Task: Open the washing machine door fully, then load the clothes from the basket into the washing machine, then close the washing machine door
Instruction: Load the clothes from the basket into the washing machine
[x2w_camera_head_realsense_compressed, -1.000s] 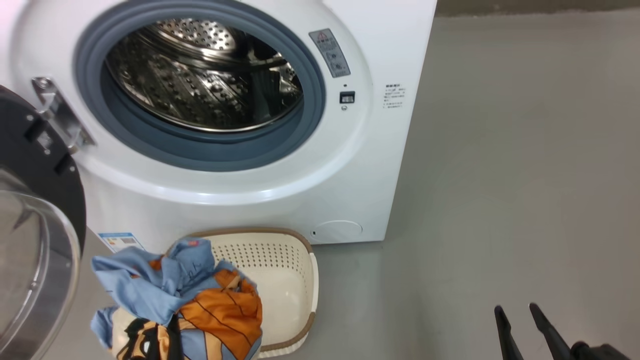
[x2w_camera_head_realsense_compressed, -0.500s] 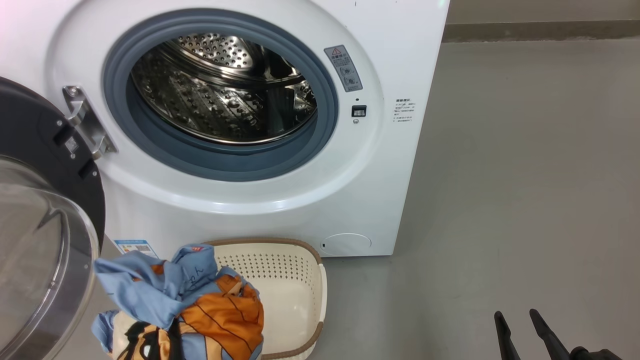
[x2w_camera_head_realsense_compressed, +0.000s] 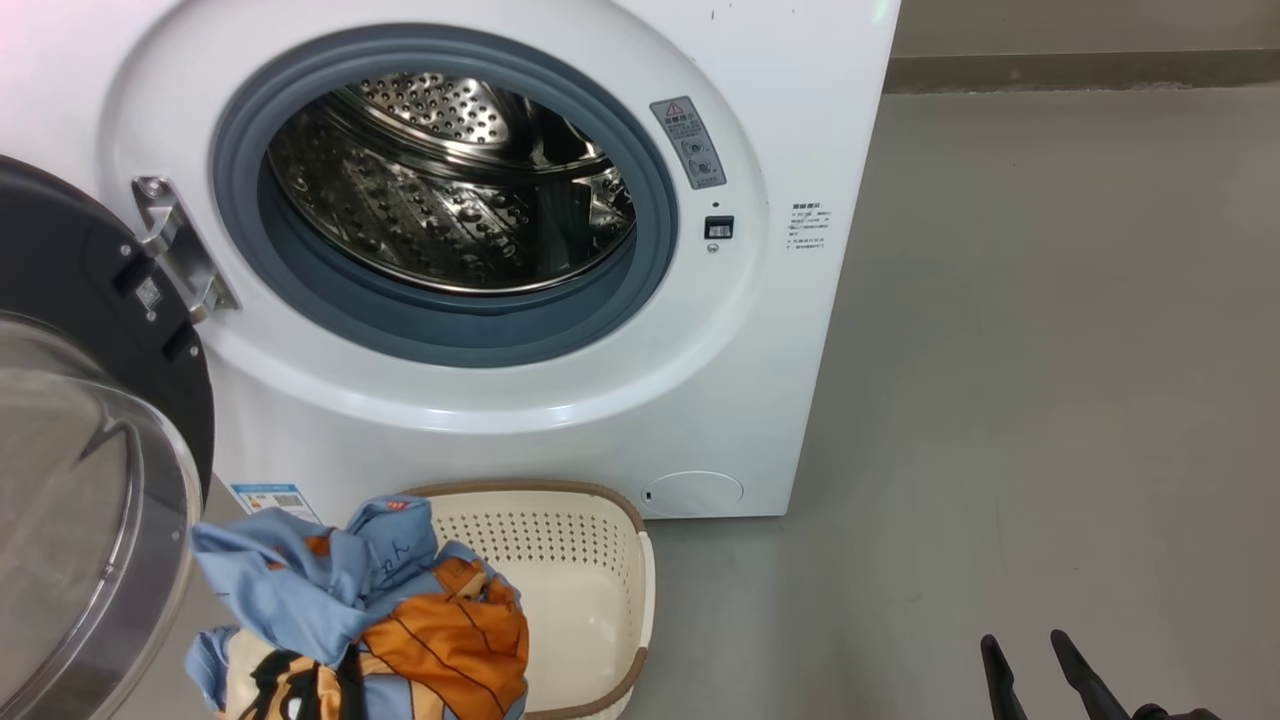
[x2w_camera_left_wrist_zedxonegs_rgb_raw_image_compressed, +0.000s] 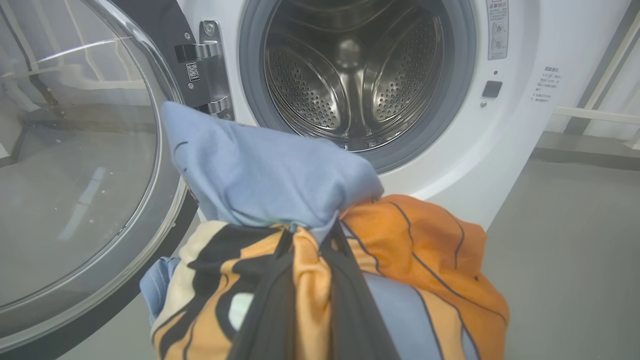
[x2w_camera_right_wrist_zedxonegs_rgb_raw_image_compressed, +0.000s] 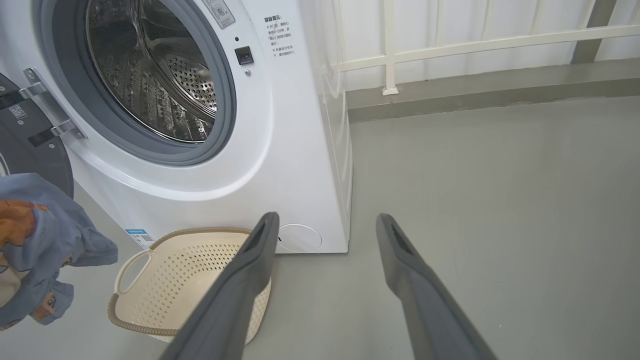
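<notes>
While our left gripper (x2w_camera_left_wrist_zedxonegs_rgb_raw_image_compressed: 312, 239) pinches the clothes (x2w_camera_left_wrist_zedxonegs_rgb_raw_image_compressed: 280, 185) by one gathered fold, the bundle hangs lifted out of the basket (x2w_camera_head_realsense_compressed: 575, 590), in front of the washing machine (x2w_camera_head_realsense_compressed: 790, 120) and lower than its mouth. Our right gripper (x2w_camera_right_wrist_zedxonegs_rgb_raw_image_compressed: 326, 220) is spread wide and empty above the floor, well off to the right. The washing machine door (x2w_camera_head_realsense_compressed: 70, 260) stands swung out on our left, just beside the bundle, and the drum (x2w_camera_head_realsense_compressed: 450, 200) looks empty.

We judge three risks. The hold is on a narrow pinch of soft cloth, so a quick lift could let the fold slide out and drop everything. Loose blue flaps spread toward the door, and we could snag them on its rim or the hinge (x2w_camera_head_realsense_compressed: 175, 245). If we push forward without rising enough, the bundle meets the white front, or a tail drapes over the grey rubber ring (x2w_camera_head_realsense_compressed: 440, 335) and gets trapped when we close up.
</notes>
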